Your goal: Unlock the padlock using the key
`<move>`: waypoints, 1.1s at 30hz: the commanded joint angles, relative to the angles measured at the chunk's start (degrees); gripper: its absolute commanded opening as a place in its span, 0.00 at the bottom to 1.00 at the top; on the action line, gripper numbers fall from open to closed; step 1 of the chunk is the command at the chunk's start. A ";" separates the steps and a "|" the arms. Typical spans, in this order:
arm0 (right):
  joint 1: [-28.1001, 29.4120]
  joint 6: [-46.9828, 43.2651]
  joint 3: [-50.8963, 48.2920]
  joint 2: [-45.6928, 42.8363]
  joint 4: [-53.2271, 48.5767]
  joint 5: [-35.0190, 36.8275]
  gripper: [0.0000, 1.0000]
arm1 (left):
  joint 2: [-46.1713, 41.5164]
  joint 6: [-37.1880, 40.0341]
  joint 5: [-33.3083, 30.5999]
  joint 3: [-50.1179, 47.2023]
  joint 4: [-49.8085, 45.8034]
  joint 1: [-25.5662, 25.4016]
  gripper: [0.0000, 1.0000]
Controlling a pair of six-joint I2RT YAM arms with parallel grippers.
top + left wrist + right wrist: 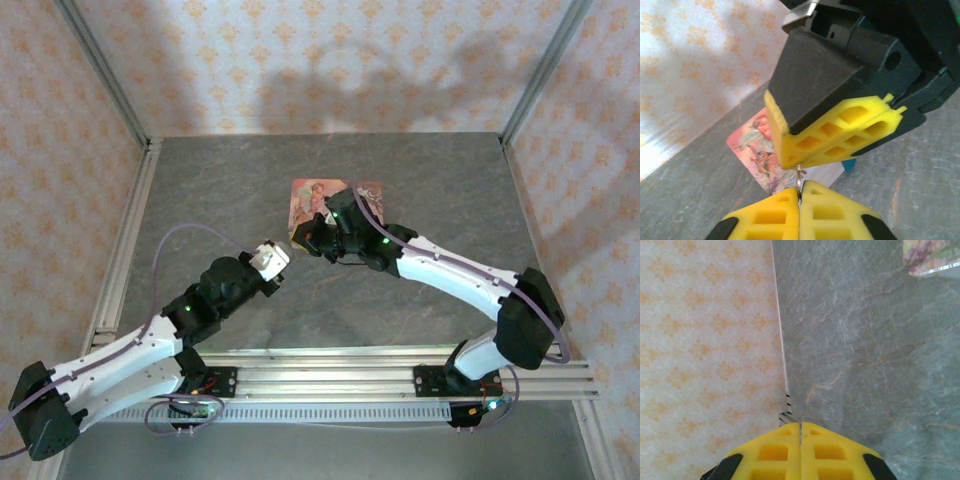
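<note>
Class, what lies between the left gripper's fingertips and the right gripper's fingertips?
In the left wrist view, a thin metal sliver, possibly the key, spans the gap between left gripper and right gripper.

Of the padlock (849, 164), just a small teal-blue corner peeks out from under the closed yellow fingers of the right gripper (791, 161), well above the grey table. Whether it is gripped cannot be told. The key (799, 175) appears as a thin metallic sliver, upright, between the opening left gripper (800, 194) fingertips, its top pinched by the right gripper.
</note>
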 commanded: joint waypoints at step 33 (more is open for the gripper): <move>-10.46 -27.41 -7.40 -4.98 31.81 -22.37 0.00 | 11.43 -64.36 52.24 8.75 18.93 25.80 0.43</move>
